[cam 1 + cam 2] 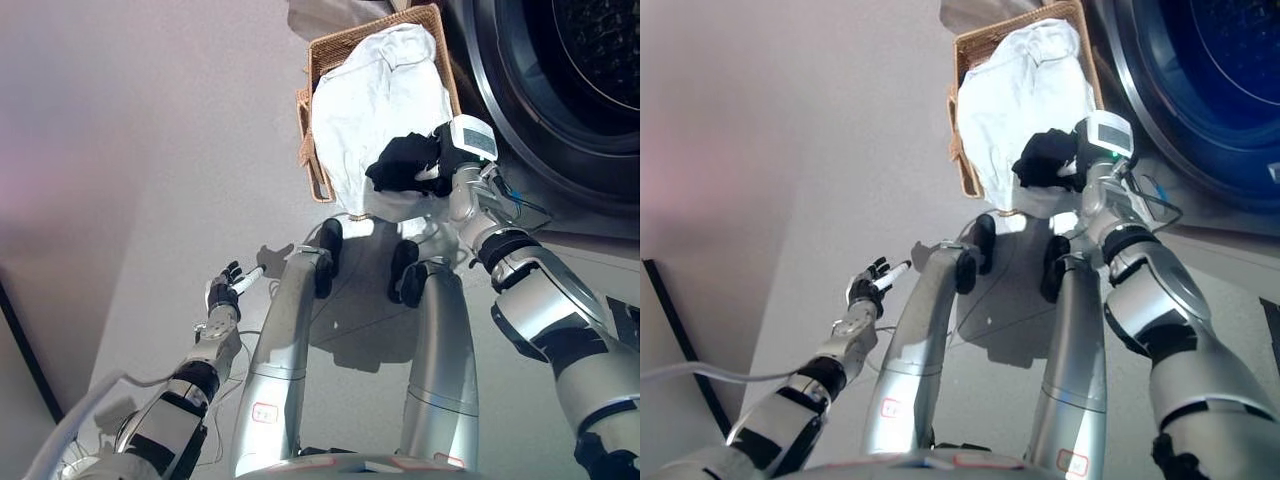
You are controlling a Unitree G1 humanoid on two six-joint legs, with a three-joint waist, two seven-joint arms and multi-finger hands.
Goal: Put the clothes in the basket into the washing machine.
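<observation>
Right hand (405, 165) grips black cloth (375, 110) over basket (322, 50).

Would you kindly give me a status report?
Right hand shut on black cloth over wicker basket. Left hand open, idle. Washer drum open.

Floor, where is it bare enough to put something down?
The floor left of the basket is bare, up to the left robot hand. It is crowded at the basket, where cloth and the right robot hand sit beside the washer.
</observation>
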